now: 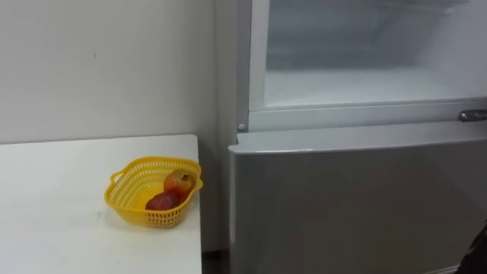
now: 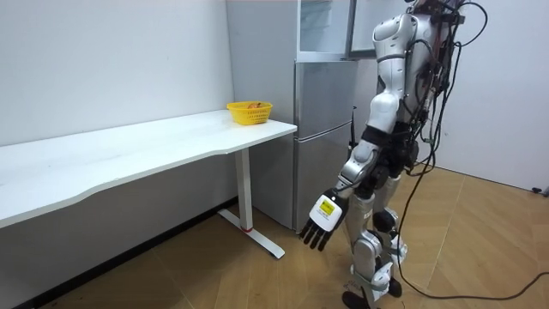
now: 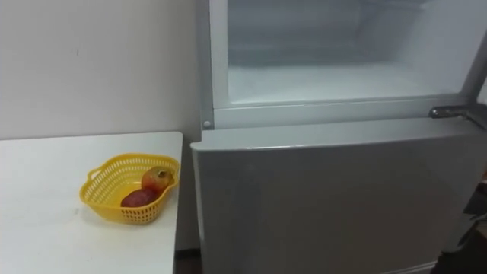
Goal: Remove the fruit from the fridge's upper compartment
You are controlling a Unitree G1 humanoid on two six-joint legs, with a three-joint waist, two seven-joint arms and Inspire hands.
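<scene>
Left hand [image 2: 324, 225]: hangs low, fingers loose, holding nothing.
Upper fridge [image 1: 365, 87]: open, high above this hand; visible shelf bare.
Fruit [image 1: 179, 183]: in the basket [image 1: 122, 194], up-left of the hand; probably already retrieved.
Advice: check deeper inside before reaching.

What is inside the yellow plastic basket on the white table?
A red-yellow round apple and a darker red fruit lie touching in the yellow plastic basket; anything beneath them is hidden.
</scene>
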